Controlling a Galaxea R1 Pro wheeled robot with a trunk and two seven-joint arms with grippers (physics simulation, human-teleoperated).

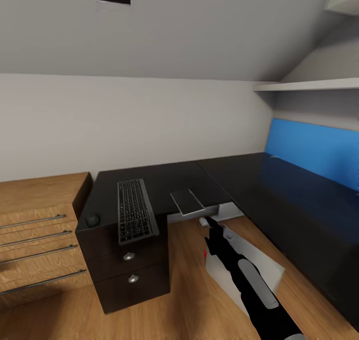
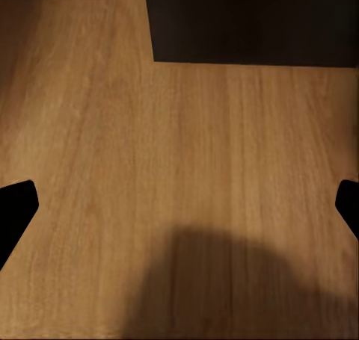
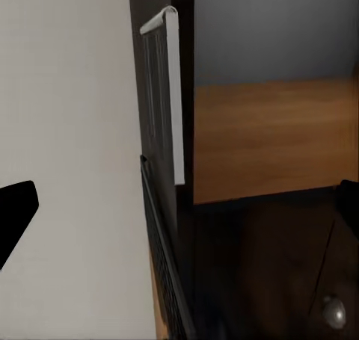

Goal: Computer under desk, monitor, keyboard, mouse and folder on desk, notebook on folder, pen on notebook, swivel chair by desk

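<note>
A black keyboard (image 1: 133, 218) lies on the left wing of the black L-shaped desk (image 1: 234, 175), with a small dark mouse (image 1: 92, 220) to its left at the desk's edge. A flat grey folder-like item (image 1: 188, 200) overhangs the desk's inner edge; the right wrist view sees it edge-on (image 3: 170, 93), next to the keyboard's rim (image 3: 161, 250). My right gripper (image 1: 211, 223) hangs open just below and right of that item, fingertips (image 3: 15, 213) wide apart. A light grey computer case (image 1: 269, 266) stands on the floor behind my right arm. My left gripper (image 2: 179, 205) is open over the wooden floor.
A wooden chest of drawers (image 1: 40, 230) stands left of the desk's black drawer unit (image 1: 130, 270). A blue panel (image 1: 314, 150) and white shelves (image 1: 304, 85) line the right wall. In the left wrist view a dark desk base (image 2: 254, 19) meets the floor.
</note>
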